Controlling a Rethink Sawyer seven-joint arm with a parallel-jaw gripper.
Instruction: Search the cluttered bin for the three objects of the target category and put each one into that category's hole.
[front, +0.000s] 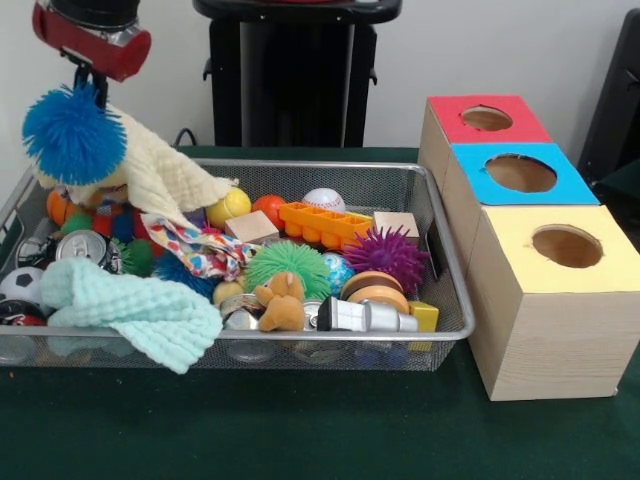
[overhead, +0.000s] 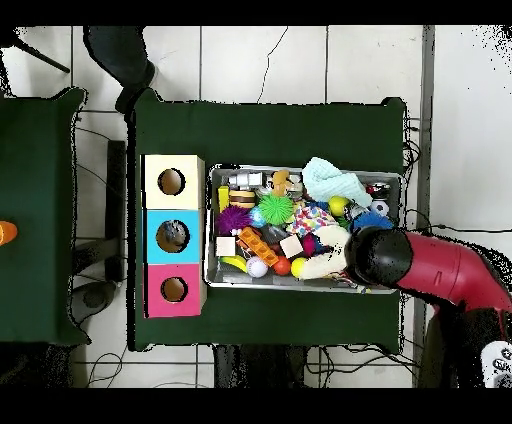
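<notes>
My gripper (front: 102, 98) hangs over the far left corner of the wire bin (front: 330, 165). A cream cloth (front: 165, 175) is drawn up into a peak right under it, and the gripper looks shut on that cloth. A blue spiky ball (front: 73, 135) sits high against the cloth and covers the grip itself. A mint cloth (front: 140, 310) drapes over the bin's front left rim. A patterned cloth (front: 195, 250) lies mid-bin. In the overhead view the arm's head (overhead: 380, 257) covers the gripper, with the cream cloth (overhead: 325, 262) spreading out from it.
Three boxes with round holes stand right of the bin: red (front: 487, 118), blue (front: 520, 172) and yellow (front: 567, 245). The bin also holds a green spiky ball (front: 288, 262), a purple one (front: 388, 252), cans, balls, wooden blocks and an orange tray (front: 322, 222).
</notes>
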